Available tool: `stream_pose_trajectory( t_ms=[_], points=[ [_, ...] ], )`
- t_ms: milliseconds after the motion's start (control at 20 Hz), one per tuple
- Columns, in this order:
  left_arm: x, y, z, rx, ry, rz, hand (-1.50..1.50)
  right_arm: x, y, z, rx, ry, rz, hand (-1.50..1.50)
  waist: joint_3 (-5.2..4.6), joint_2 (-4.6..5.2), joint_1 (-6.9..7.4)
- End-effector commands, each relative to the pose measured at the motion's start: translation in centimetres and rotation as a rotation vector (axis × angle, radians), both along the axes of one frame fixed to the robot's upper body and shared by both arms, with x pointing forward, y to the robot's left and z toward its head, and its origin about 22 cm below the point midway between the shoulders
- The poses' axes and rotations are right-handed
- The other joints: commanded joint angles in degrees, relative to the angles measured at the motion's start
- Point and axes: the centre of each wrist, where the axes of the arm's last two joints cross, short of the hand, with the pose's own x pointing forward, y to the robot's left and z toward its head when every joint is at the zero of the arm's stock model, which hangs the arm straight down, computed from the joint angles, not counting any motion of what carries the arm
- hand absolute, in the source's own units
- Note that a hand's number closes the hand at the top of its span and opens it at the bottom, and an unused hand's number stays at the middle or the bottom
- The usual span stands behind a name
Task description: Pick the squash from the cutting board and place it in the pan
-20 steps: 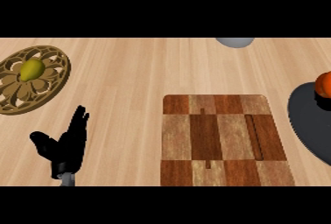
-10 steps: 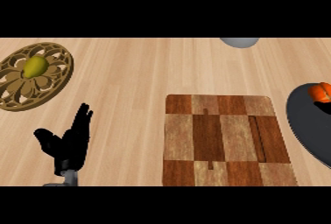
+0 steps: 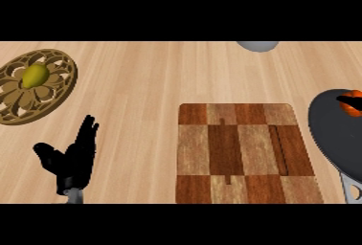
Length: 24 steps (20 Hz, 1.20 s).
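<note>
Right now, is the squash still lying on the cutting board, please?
No, the cutting board is bare, and the orange squash sits in the dark pan at the right edge.

I see a carved round trivet (image 3: 44, 98) at my far left on the wooden counter (image 3: 155, 76), a yellow-green fruit (image 3: 34, 75) lying on its upper part, a grey rounded thing (image 3: 257, 45) cut off at the top edge
</note>
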Motion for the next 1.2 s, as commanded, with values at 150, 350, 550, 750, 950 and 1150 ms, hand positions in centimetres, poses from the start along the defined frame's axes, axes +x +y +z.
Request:
stream_pose_trajectory(
  t_ms=[150, 350, 550, 750, 950, 1150],
  points=[
    [-0.8, 1.0, -1.8, -0.022, 0.075, 0.017, 0.00, -2.4, -4.4, 1.5, 0.362, -0.120, 0.093, -1.50, -0.54, 0.08, -1.10],
    [-0.2, 0.8, -0.8, -0.035, 0.061, 0.007, 0.00, -6.8, -8.5, 1.5, 0.439, -0.134, 0.172, -1.50, -0.51, 0.03, -1.41],
    [-1.7, 1.4, -2.0, -0.028, 0.081, 0.025, 0.00, -10.6, -10.5, 0.2, 0.491, -0.150, 0.282, -1.50, -0.59, -0.27, -1.88],
    [-1.2, 0.9, -0.4, -0.005, 0.081, 0.021, 0.00, -13.3, -11.7, -0.2, 0.506, -0.111, 0.351, -1.50, -0.63, -0.54, -2.18],
    [-0.4, -0.1, -0.9, -0.028, 0.072, 0.016, 0.00, -13.4, -11.5, -0.4, 0.493, -0.110, 0.321, -1.50, -0.69, -0.46, -2.18],
    [-1.5, 0.4, -1.3, -0.028, 0.079, 0.047, 0.00, -15.8, -12.3, -0.6, 0.499, -0.118, 0.309, -1.50, -0.74, -0.63, -2.53]
  ],
)
